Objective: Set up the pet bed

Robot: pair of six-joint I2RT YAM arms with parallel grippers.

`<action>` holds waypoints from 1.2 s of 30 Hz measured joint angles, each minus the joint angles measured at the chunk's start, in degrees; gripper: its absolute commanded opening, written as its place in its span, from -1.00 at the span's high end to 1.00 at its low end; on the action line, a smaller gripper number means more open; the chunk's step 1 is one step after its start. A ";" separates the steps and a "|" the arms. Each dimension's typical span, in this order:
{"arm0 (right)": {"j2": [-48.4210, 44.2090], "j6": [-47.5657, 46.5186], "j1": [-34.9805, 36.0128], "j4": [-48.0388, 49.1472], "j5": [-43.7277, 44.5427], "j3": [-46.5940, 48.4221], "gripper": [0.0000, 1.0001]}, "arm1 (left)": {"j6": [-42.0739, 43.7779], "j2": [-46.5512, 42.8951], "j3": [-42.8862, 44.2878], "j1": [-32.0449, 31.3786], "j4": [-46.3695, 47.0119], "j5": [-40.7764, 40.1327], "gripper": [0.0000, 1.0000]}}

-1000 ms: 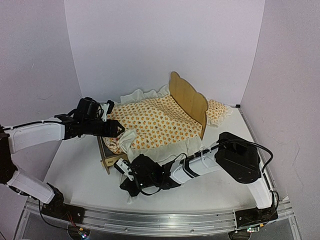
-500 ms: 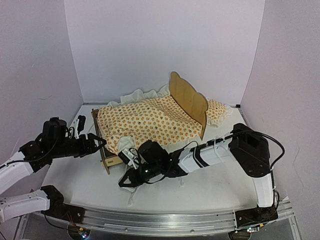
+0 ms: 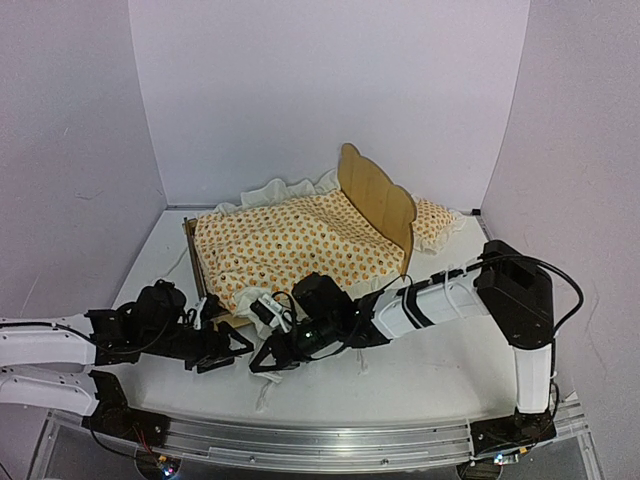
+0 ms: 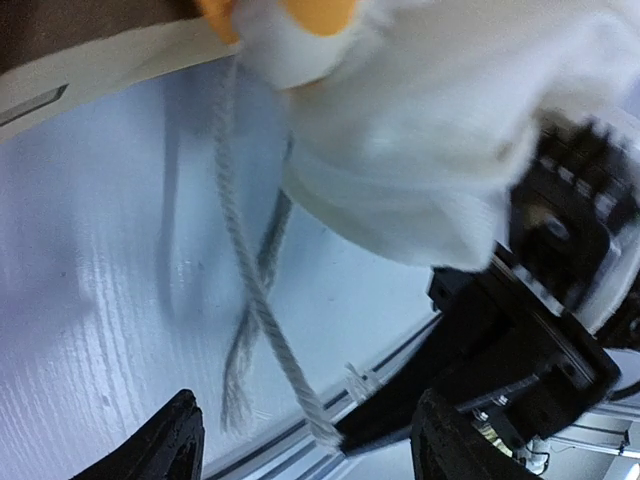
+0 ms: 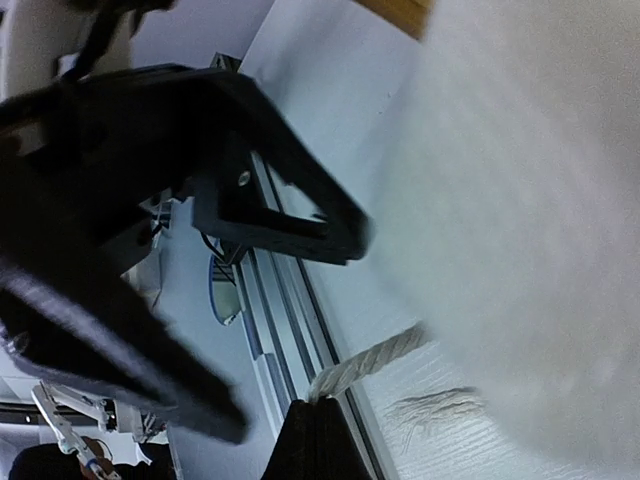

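Pale cord (image 4: 252, 290) in right tool (image 5: 314, 412)

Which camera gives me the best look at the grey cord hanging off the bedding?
Left wrist. It shows the cord end to end, from the white ruffle down to the right claw pinching it. Right wrist shows only the short end at the claw's tip. In the top view I can barely make it out.

bedding (image 3: 290, 245) — orange-print, ruffled | pillow (image 3: 432, 220) — probably, part-hidden | cord (image 4: 262, 300) on table (image 3: 430, 360)
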 measured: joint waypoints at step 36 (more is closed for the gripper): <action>-7.58 -36.94 6.19 -34.03 19.43 4.11 -0.42 | -1.99 -9.90 -5.03 -0.31 -5.20 -9.99 1.00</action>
